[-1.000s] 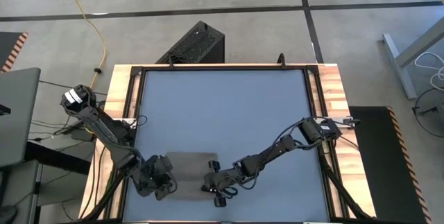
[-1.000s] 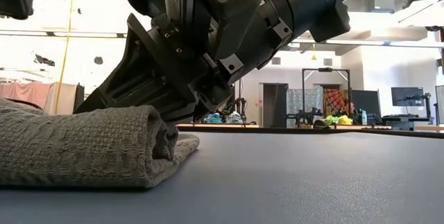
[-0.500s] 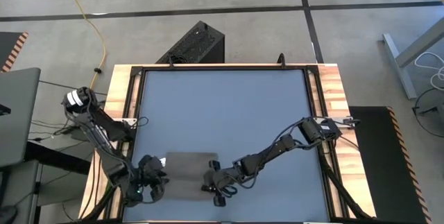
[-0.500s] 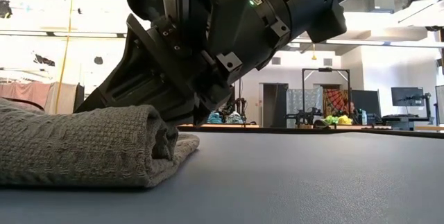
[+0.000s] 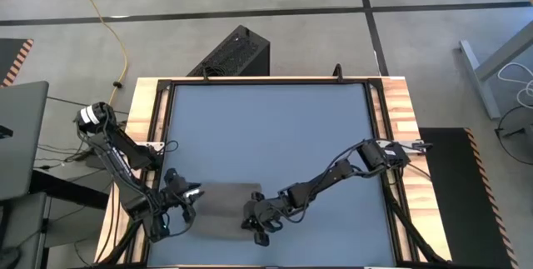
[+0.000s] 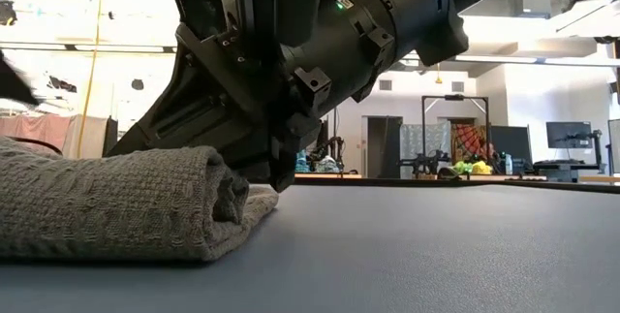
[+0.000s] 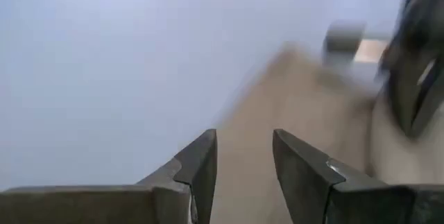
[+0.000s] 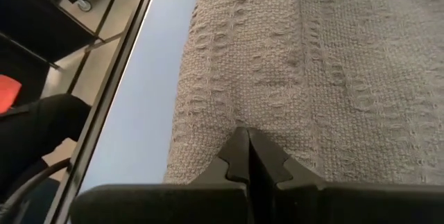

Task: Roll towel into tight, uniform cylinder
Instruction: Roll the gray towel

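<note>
Right tool [image 8: 248, 156] (pinched closed) on towel [image 8: 291, 64]

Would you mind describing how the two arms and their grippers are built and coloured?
Both arms are dark, near-black jointed links with black cables running alongside. The left arm has a white-marked cylindrical joint near its base, and the right arm has a pale fitting near its base. The left gripper has two dark, wedge-shaped fingers with stepped inner edges. The right gripper has matching dark, notched fingers. A small green light shows on the housing.
</note>
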